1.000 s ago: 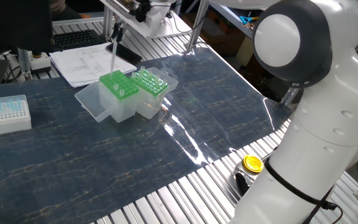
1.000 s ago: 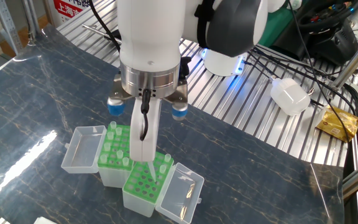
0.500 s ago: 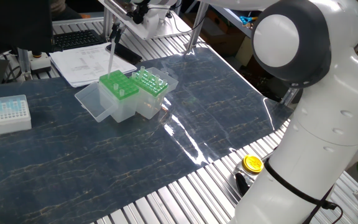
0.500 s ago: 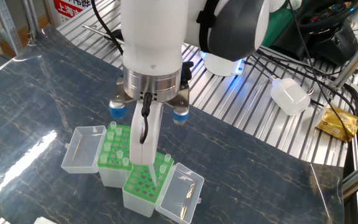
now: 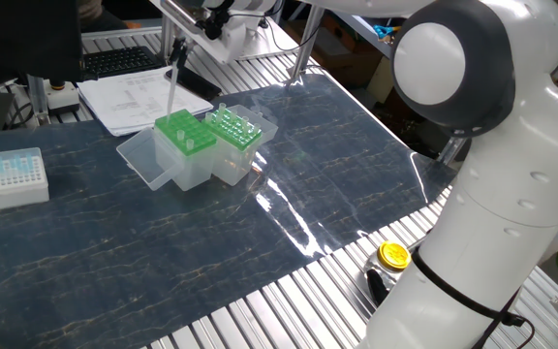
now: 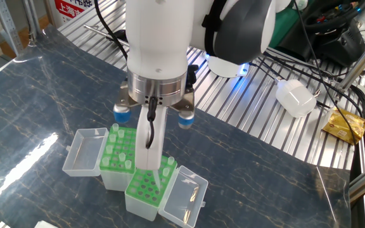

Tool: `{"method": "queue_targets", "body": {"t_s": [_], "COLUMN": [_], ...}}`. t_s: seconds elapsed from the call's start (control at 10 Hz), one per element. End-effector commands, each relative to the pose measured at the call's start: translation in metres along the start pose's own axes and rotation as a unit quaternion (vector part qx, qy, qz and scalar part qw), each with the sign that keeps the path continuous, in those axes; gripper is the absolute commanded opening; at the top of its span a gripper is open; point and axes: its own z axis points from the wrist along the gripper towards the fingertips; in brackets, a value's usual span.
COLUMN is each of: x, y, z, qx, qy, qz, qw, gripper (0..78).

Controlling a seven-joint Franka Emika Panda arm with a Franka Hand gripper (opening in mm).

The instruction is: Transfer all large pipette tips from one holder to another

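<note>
Gripper: the gripper (image 6: 148, 166) hangs from the white arm, pointing straight down above the 2 green racks; its short black fingers (image 6: 149, 142) sit close together.
Jaws: clamped on a large pipette tip (image 5: 170, 89), held upright, its point at a hole in the rack below.
Held tip: in the one fixed view it shows as a thin clear cone running down from the jaws; in the other fixed view only a sliver shows under the fingers.
Rack under the jaws: a green-topped holder (image 5: 186, 135) directly below the held tip, with only a couple of large pipette tips (image 6: 114, 133) standing in its holes, collars up.
Second rack: another green-topped holder (image 6: 146, 185) touching the first, just beside and below the jaws; several collars (image 6: 166, 163) stand scattered across its holes.
Lids: a clear hinged lid (image 6: 85, 151) lies open on the outer side of one rack, another (image 6: 184, 196) on the outer side of the other.
Small white box: the small white box (image 5: 10, 177) of bluish tips sits well apart from the jaws, near the mat's edge.
</note>
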Motion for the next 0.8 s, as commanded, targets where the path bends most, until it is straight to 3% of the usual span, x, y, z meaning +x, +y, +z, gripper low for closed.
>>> {"method": "queue_targets", "body": {"t_s": [0.1,0.8], "x": [0.0019,0.0041], "y": [-0.0019,-0.0043], "z": [0.0007,0.0044], "qx": [0.000,0.000], "qy": [-0.002,-0.006], "qz": [-0.007,-0.009], "qw": [1.0000,0.9999], "gripper": [1.3,1.3]}}
